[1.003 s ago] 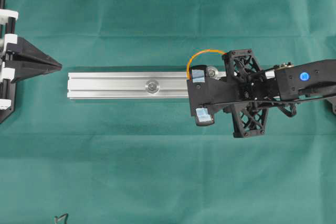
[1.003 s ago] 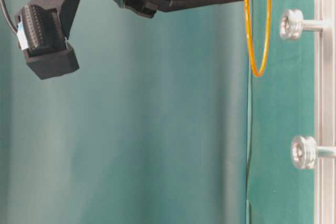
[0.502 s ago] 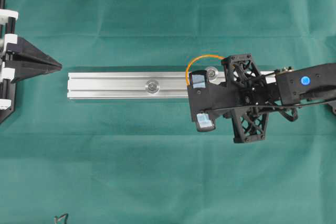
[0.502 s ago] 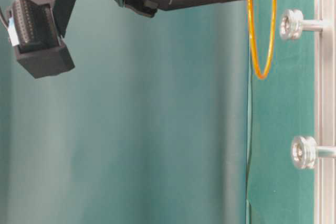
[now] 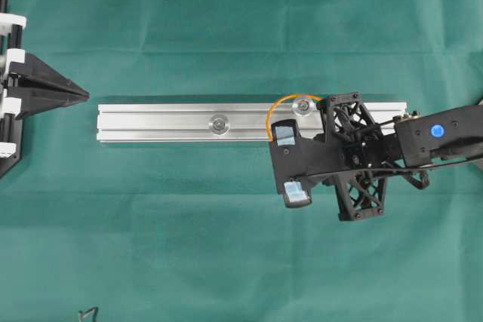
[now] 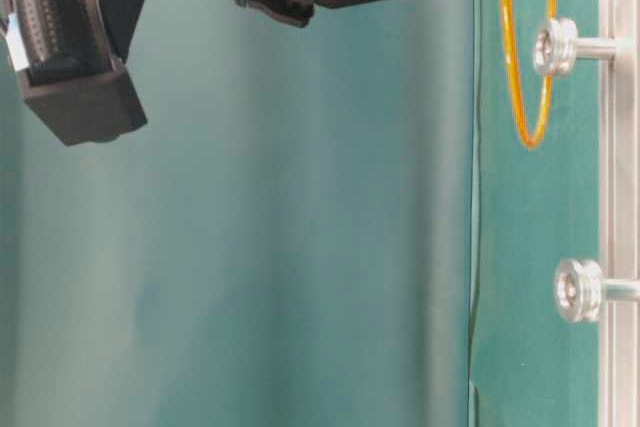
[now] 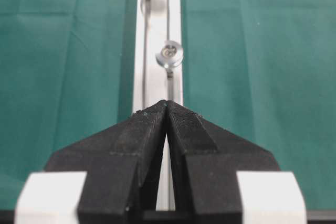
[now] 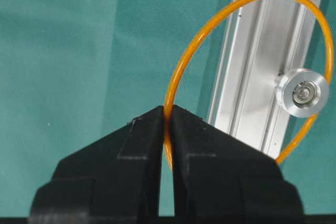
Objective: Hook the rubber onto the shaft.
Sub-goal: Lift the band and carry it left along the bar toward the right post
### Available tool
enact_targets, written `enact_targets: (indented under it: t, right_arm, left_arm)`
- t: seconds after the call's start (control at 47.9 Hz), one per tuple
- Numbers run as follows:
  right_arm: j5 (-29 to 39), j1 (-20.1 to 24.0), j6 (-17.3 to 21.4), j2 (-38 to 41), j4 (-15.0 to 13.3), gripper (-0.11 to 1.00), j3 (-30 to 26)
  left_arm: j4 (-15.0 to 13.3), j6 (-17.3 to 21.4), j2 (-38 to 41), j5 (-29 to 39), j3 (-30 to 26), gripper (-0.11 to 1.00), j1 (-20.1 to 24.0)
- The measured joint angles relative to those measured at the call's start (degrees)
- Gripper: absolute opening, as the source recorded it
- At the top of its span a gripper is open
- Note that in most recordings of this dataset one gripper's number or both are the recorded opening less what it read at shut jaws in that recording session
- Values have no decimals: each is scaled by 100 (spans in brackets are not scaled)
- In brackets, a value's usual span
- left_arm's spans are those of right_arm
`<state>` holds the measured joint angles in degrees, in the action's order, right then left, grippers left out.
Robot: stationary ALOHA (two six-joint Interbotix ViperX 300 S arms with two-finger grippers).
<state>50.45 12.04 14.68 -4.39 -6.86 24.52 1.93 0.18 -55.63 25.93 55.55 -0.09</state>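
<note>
Right wrist view: our right end effector (image 8: 167, 116) pinches the rubber (image 8: 210, 19) at its near edge, the loop ringing the shaft (image 8: 302, 93) on the rail (image 8: 252, 66). We judge it light, soft, stretchy; an edge pinch keeps it open. Our left end effector (image 7: 167, 106) is pressed together, empty.

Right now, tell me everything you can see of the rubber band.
The rubber band is a thin, glossy orange loop, open and nearly round. The right gripper is shut on one side of it and carries it above the silver rail. In the right wrist view the shaft's head shows inside the loop; whether the band touches the shaft cannot be told.
</note>
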Motion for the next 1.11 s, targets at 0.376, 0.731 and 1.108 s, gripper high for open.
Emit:
enact_targets:
  t: [0.376,0.731,1.108]
  right_arm:
    - [0,229,18,0,18,7,0]
    - [0,448,369,9,18,7,0]
    - [0,659,729,18,18,7,0]
  left_arm:
    - [-9,0,0,0,-9,2,9]
    - [0,0,9,0,-9,2,9]
    - [0,0,9,0,-9,2,9]
